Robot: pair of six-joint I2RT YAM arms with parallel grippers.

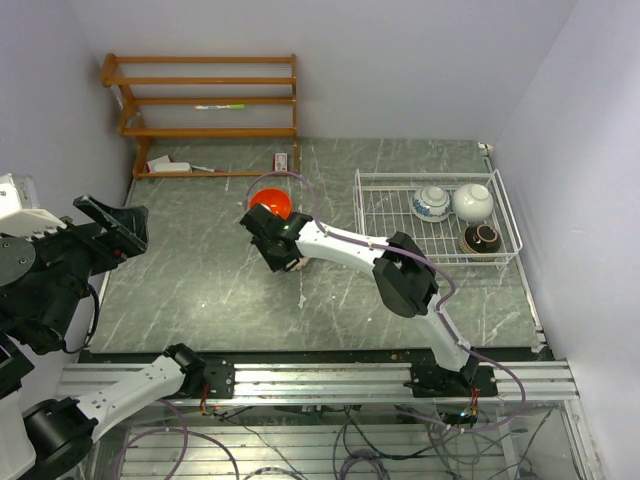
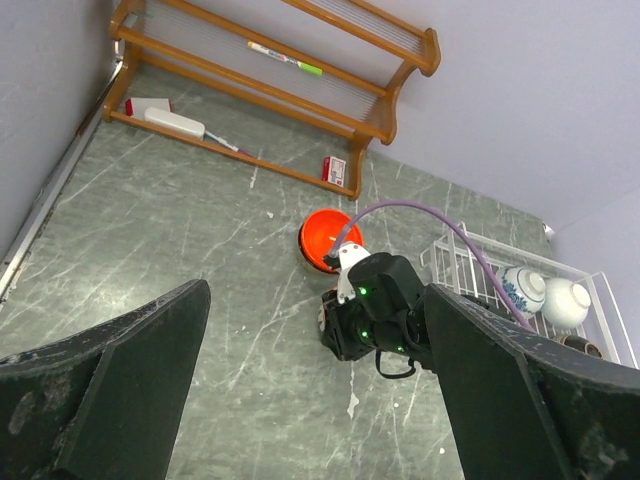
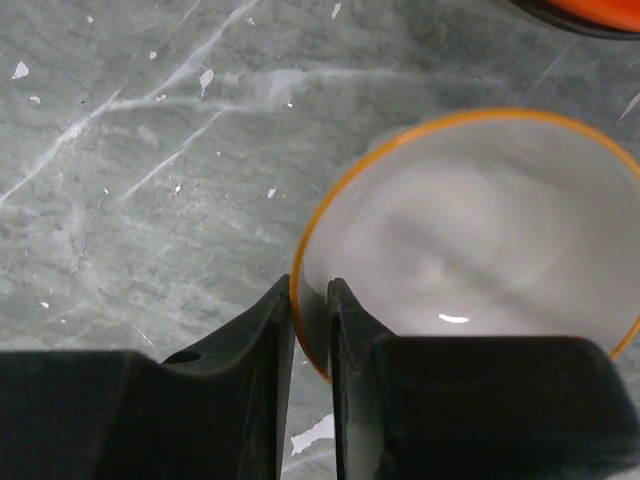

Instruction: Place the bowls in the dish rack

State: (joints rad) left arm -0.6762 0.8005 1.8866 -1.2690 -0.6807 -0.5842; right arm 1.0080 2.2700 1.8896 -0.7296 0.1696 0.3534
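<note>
While my right gripper (image 3: 310,300) reaches out over the middle of the green marbled table (image 1: 180,270), its two black fingers stand almost together with the rim of the tan-rimmed bowl (image 3: 470,240) pinched between them, one finger outside the wall and one inside. That bowl is what I have hold of. It is small and round, glossy white inside, with a thin orange-tan line running round the lip and a small bright glint low in the hollow. Its outside is hidden from my wrist camera, and from above my own gripper covers nearly all of it. I cannot tell whether its foot rests on the table or is clear of it.

Just beyond it, on the far side, sits the orange-red bowl (image 1: 271,203), its opening up and apart from my fingers.

The dish rack (image 1: 370,215), a white wire basket, stands at the far right of the table, well apart from the bowl I grip. In it are the blue-and-white bowl (image 1: 431,203) and the plain white bowl (image 1: 472,201) side by side along the far half, with the dark bowl (image 1: 481,238) nearer.

My left gripper (image 1: 125,230) hangs off the table's left edge, jaws spread wide, holding nothing.
</note>
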